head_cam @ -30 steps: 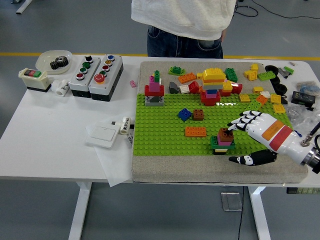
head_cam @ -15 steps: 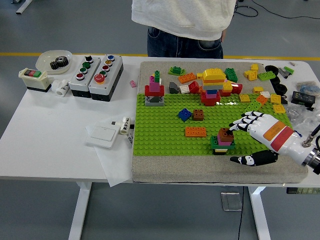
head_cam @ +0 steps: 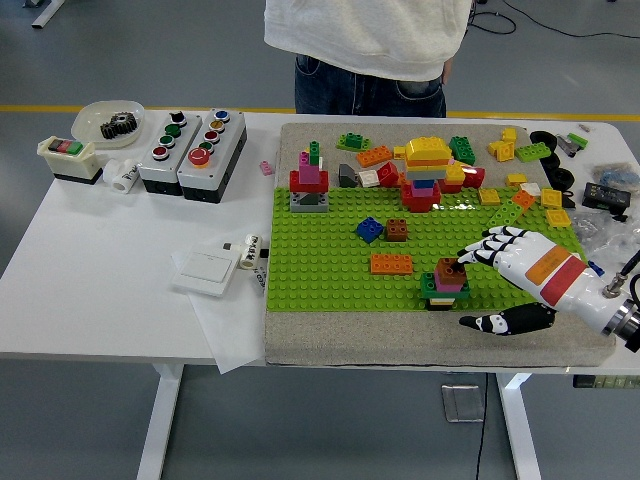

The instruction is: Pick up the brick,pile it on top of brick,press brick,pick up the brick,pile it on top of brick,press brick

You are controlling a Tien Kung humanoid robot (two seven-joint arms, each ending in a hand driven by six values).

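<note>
Right hand (head_cam: 520, 262) hovers beside the small brick stack (head_cam: 445, 281), fingers spread, holding nothing. Its brown top brick (head_cam: 450, 268) looks light, rigid, slick; pinch its sides.

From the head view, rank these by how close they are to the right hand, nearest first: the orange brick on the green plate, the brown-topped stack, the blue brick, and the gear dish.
1. Brown-topped stack, just left of the right hand.
2. Orange brick, farther left on the plate.
3. Blue brick, up and left of that.
4. Gear dish, far left corner of the table.
</note>
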